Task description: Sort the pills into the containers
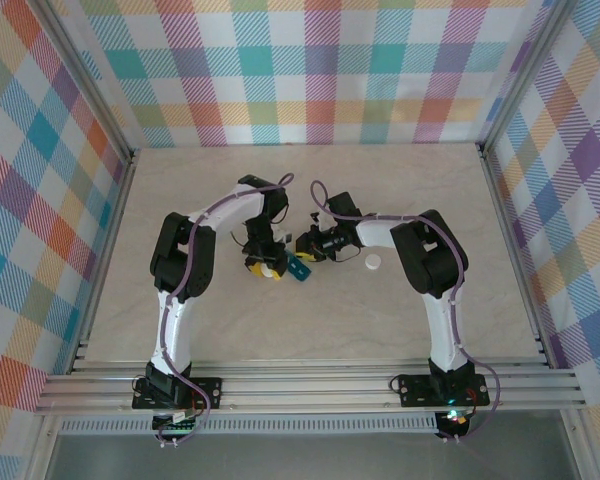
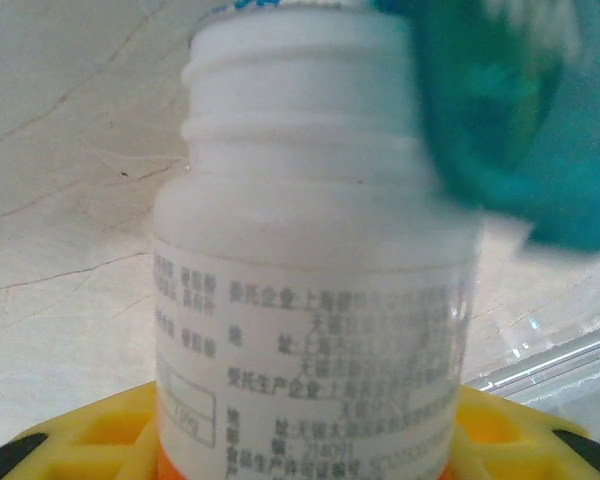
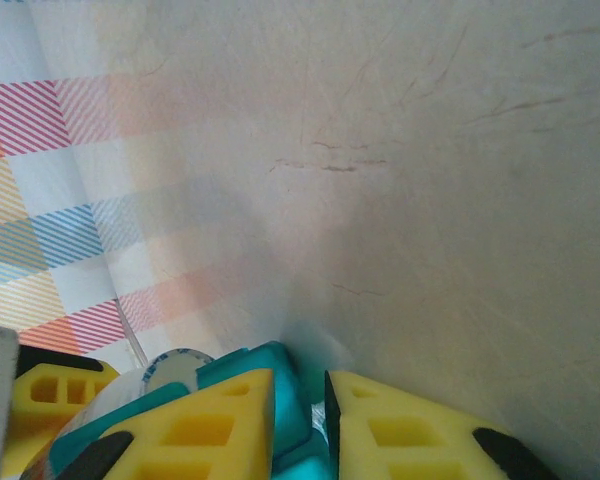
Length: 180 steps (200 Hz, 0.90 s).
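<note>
Checked walls (image 1: 40,200) closed in the pale table (image 1: 430,190) on three sides. On the left, the left arm rose from its base and bent down toward the table's middle. There the left gripper (image 1: 265,266) was clamped on a white bottle (image 2: 310,300), its threaded neck uncapped and its printed label toward the wrist camera. The teal containers (image 1: 298,268) were just right of the bottle; in the left wrist view their blurred edge crossed in front of the bottle's neck. The right gripper (image 3: 300,425) was partly open at the containers, one yellow finger (image 3: 410,440) in front of them. The right arm reached leftward from a raised elbow. A small white cap (image 1: 373,262) sat on the table beside its forearm.
</note>
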Motion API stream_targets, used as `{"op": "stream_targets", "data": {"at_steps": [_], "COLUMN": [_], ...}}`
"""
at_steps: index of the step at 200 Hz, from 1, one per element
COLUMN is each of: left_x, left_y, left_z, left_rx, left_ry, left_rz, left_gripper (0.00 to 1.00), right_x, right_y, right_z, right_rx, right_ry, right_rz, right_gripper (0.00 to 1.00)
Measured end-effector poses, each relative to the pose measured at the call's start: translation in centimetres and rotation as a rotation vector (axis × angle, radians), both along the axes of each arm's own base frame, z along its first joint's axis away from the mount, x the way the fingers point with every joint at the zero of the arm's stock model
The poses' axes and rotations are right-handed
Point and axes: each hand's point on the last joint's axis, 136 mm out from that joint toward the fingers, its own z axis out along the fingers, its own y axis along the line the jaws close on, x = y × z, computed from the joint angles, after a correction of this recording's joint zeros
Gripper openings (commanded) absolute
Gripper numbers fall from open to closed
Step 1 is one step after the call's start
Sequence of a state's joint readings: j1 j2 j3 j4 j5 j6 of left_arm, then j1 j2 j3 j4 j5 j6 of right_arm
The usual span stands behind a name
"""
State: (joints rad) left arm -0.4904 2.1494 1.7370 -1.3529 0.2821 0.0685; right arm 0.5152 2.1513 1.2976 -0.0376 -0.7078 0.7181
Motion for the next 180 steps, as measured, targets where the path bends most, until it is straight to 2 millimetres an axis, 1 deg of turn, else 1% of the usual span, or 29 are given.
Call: {"op": "stream_targets", "data": {"at_steps": [22,64,89,109,129,150,162,180], "left_x": [0.6,1.7,1.8,1.6,1.5,1.5,1.5,1.5], "left_y": [-0.3,-0.8,-0.8,-0.7,-0.7,-0.7,-0.7,-0.7], "left_z": [0.6,1.6,1.8,1.8,1.9,1.8,1.8,1.6], "left_rx": [-0.008,-0.027,-0.028,-0.022,-0.020,-0.020,-0.019,-0.017], "left_ry": [-0.024,-0.064,-0.068,-0.057,-0.053,-0.052,-0.050,-0.047], "left_rz": [-0.001,-0.002,-0.002,-0.002,-0.002,-0.002,-0.002,-0.002], "left_gripper": [0.00,0.00,0.00,0.00,0.00,0.00,0.00,0.00], "right_x": [0.3,0.3,0.3,0.6,0.6,0.5,0.1,-0.7], "right_y": [-0.4,-0.7,-1.2,-2.2,-3.4,-4.4,-4.7,-5.1], "right_z": [0.0,-0.1,0.0,0.0,0.4,1.3,1.9,2.5], "right_rx": [0.000,-0.007,-0.016,-0.036,-0.063,-0.078,-0.081,-0.085], "right_ry": [0.001,-0.002,-0.001,-0.005,-0.011,-0.044,-0.063,-0.078], "right_rz": [-0.009,0.000,0.000,-0.022,-0.047,-0.059,-0.056,-0.045], "right_gripper": [0.24,0.24,0.24,0.25,0.35,0.43,0.50,0.58]}}
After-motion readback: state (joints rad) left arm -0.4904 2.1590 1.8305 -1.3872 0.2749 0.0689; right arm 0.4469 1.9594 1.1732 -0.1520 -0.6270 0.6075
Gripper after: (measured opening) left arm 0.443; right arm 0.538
